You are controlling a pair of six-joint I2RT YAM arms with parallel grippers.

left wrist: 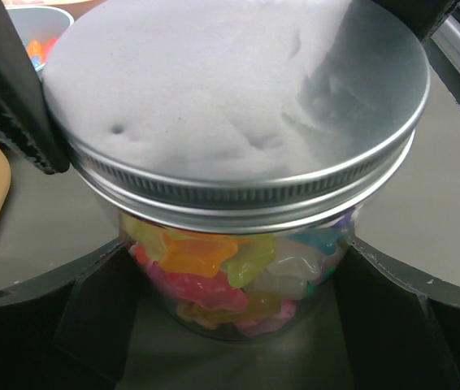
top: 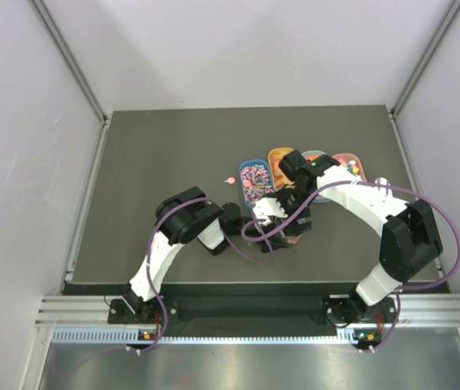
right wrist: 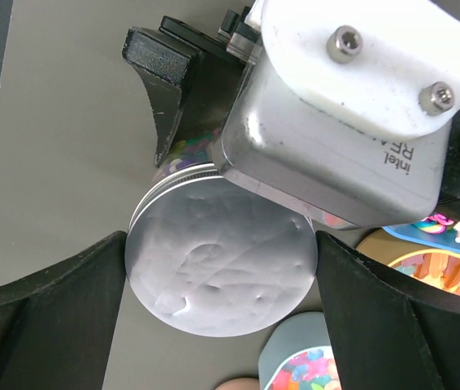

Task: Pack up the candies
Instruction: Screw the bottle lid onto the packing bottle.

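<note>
A clear round jar [left wrist: 299, 272] stands on the dark table under a silver screw lid [left wrist: 238, 97]. It is packed with colourful gummy candies [left wrist: 206, 264]. My left gripper [left wrist: 238, 313] is shut on the jar's glass body, a finger against each side. My right gripper [right wrist: 220, 272] comes from above with its pads against opposite edges of the lid [right wrist: 214, 260]. In the top view both grippers [top: 283, 213] meet over the jar and hide it. More candies lie in a blue tray [top: 254, 180].
An orange tray [top: 279, 157], a grey-blue tray [top: 317, 156] and a pink tray [top: 350, 165] sit behind the grippers. One stray pink candy [top: 230, 179] lies left of the blue tray. The left wrist camera housing [right wrist: 336, 130] hangs close over the lid.
</note>
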